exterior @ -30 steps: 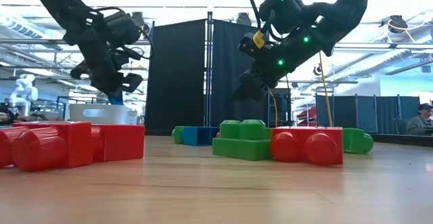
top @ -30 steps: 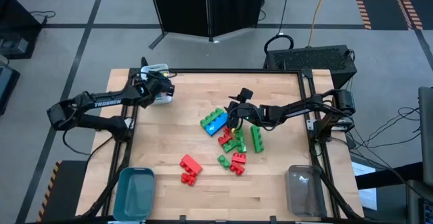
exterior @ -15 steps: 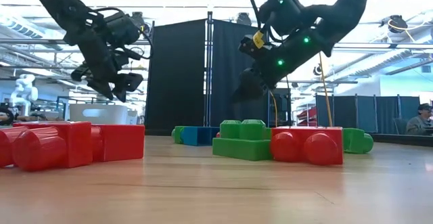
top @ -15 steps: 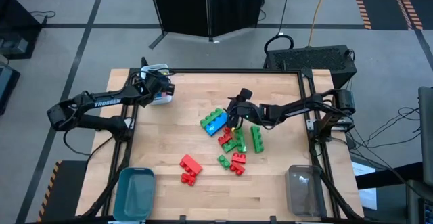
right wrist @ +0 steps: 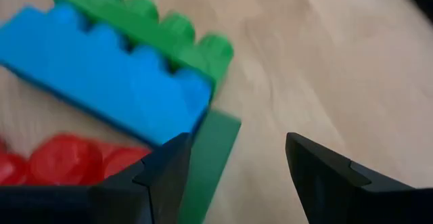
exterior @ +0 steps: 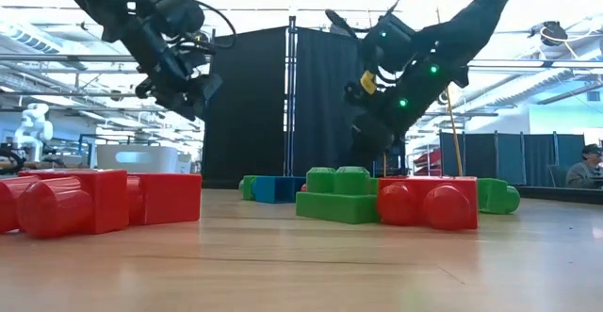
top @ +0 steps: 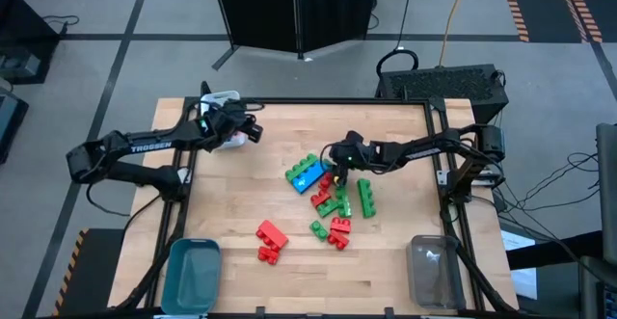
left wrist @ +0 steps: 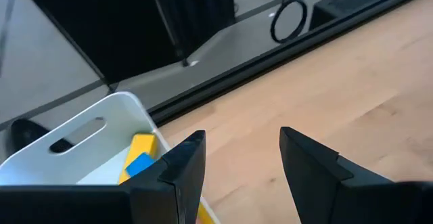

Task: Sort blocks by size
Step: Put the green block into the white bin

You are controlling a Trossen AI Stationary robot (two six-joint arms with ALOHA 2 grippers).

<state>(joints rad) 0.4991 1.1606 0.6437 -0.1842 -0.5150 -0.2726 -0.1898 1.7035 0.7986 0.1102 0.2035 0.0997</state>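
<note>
Inspecting: you are running two arms over a wooden table (top: pixel 251 203) with the sort part done.
Left gripper (top: pixel 253 132): you are holding it above the table edge with its fingers (left wrist: pixel 179 173) parted and nothing between them. The white bin (top: pixel 224 98) is lying just behind and below it.
Bin contents: a yellow block (left wrist: pixel 140 147) and a small blue block (left wrist: pixel 141 164) are sitting inside, so that bin is evidently serving as one size class.
Right gripper (top: pixel 337 162): you are lowering it over the central pile with its fingers (right wrist: pixel 162 176) spread and empty.
Under the right gripper: a long blue block (right wrist: pixel 108 82) is lying against a long green block (right wrist: pixel 145 28), with a red block (right wrist: pixel 61 160) beside them. The spread looks set for straddling one.
Remaining blocks: two red blocks (top: pixel 271 241) are lying well apart from either gripper.
Other bins: the teal bin (top: pixel 193 273) and clear bin (top: pixel 431 271) are waiting at the near corners.
Judgement: much sorting is remaining.
</note>
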